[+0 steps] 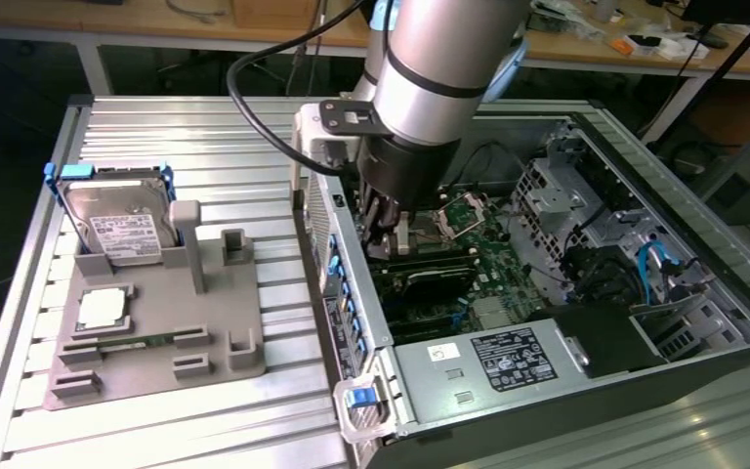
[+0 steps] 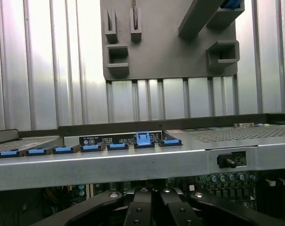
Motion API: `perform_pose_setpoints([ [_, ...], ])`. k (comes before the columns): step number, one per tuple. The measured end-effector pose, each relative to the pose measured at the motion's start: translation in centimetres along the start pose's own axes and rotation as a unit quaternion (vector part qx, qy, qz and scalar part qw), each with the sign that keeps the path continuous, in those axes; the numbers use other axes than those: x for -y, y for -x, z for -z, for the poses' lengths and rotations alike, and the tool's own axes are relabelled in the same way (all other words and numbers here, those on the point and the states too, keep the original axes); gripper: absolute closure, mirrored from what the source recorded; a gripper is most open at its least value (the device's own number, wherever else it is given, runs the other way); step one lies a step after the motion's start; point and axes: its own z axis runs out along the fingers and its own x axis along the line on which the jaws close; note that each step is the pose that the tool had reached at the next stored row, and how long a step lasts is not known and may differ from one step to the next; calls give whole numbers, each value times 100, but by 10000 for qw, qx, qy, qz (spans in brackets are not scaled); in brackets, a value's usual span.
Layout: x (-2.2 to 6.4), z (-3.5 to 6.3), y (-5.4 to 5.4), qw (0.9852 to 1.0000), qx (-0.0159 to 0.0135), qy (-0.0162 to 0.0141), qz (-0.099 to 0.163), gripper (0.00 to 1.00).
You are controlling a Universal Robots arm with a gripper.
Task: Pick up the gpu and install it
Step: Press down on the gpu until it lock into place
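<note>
Ribbed metal table [image 1: 153, 430], open black PC case [image 1: 687, 293] by its exterior-view-right edge: my claw [image 1: 382, 242] sits pinched shut inside, and the green-board gpu with black cooler [image 1: 434, 278] seems straight below, lying lengthwise across the motherboard [image 1: 492, 244]

Silver arm [image 1: 434, 59] — black cable [image 1: 251, 107], black gripper [image 1: 382, 230].

Holder tray [image 1: 153, 332] beside open computer case [image 1: 687, 293]
</note>
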Motion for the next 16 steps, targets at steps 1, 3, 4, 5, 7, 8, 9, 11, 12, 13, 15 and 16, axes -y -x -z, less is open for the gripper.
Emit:
perform_pose_setpoints([
  [1,-1,5,0,10000,-1,1,-1,89],
  [3,-1,6,0,10000,1,-1,0,89],
  [4,-1,6,0,10000,1,-1,0,89],
  [5,-5,7,1,10000,1,-1,-1,89],
  [7,-9,7,0,10000,0,-1,0,89],
  [8,-12,7,0,10000,0,-1,0,89],
  [9,-16,6,-1,10000,0,-1,0,89],
  [11,-24,1,-1,10000,0,-7,1,89],
  [12,-27,-8,-2,10000,0,-16,1,89],
  [13,-30,-16,-2,10000,-1,-26,0,89],
  [15,-30,-35,-3,10000,-2,-49,1,89],
  [16,-28,-46,-3,10000,1,-62,2,89],
])
